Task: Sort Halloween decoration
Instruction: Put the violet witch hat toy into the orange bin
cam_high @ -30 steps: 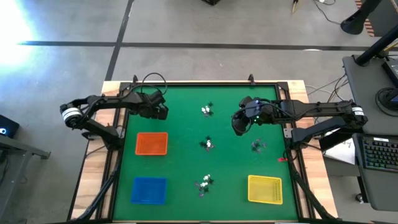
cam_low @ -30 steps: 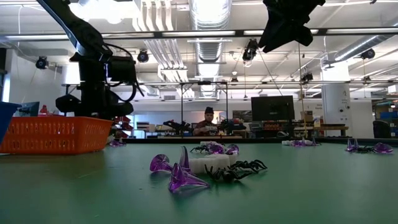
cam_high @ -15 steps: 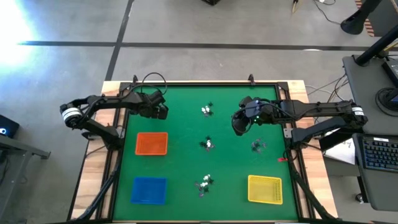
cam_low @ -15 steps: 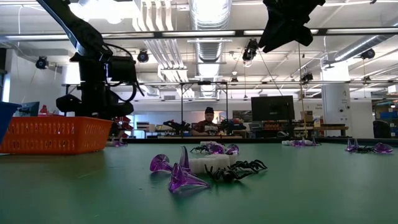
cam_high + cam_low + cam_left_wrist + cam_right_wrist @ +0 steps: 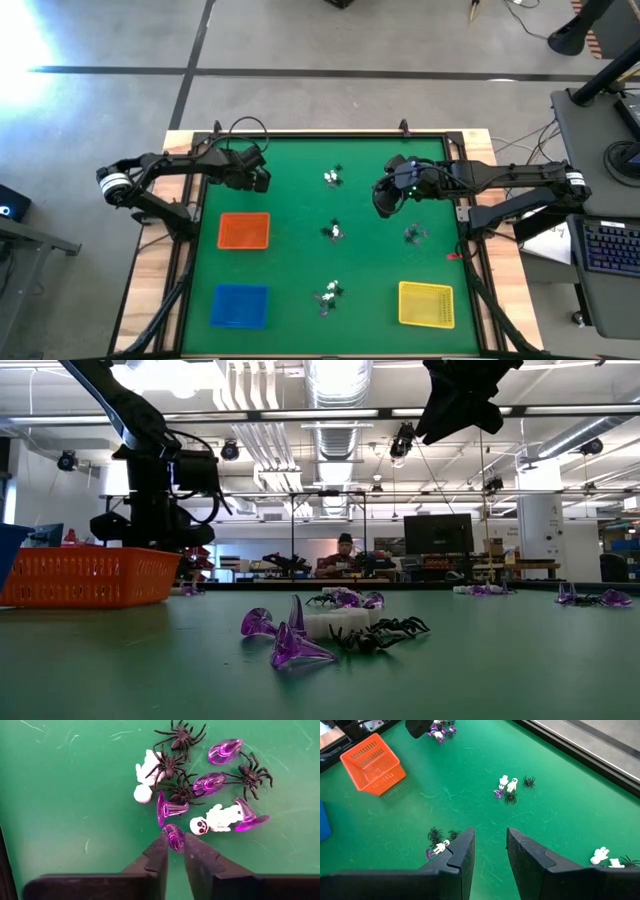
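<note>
The Halloween decoration lies in small heaps of black spiders, white skeletons and purple hats on the green mat. My left gripper stands at the far left over one heap, shut on a purple hat at the heap's edge. In the high view this gripper hides that heap. My right gripper hangs open high above the mat at the far right, its fingers apart with nothing between them. Below it the right wrist view shows more heaps. My left gripper pinches the small purple hat between its two fingertips. The fingers come steeply from above. The hat lies on the mat at the edge of the heap, beside another purple hat and a white skeleton.
An orange tray stands near my left gripper, a blue tray at the near left and a yellow tray at the near right. Other heaps lie at the far middle, centre, near middle and right.
</note>
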